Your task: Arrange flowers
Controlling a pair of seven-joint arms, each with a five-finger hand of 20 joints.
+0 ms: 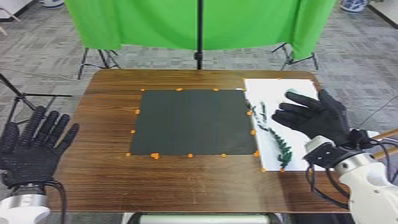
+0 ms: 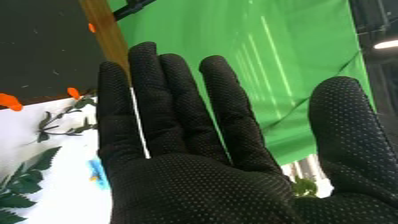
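- The right hand (image 1: pixel 317 121) is released, its fingers extended and nothing in its grasp; it is over the right part of the white sheet (image 1: pixel 266 89), fingertips turned ahead and to the left
- In the right wrist view the right hand (image 2: pixel 195 186) shows its palm, with the thumb spread away from the fingers
- The green leafy stem (image 1: pixel 283 150) lies on the sheet, to the left of the right hand and nearer the robot than its palm, apart from the glove
- A thin dark sprig (image 1: pixel 260 112) lies just left of the right hand's fingertips, also on the sheet
- A small blue thing (image 2: pixel 99 174) is near the right hand's fingers; I cannot tell what it is
- The left hand (image 1: pixel 28 149) is released too, its fingers straight and apart, holding nothing, at the table's left side
- The dark mat (image 1: pixel 191 122) is on the brown table (image 1: pixel 178 187), between the two hands, with orange marks (image 1: pixel 155 156) around its edges
- The green cloth (image 1: pixel 151 25) hangs ahead of both hands, past the table's far edge
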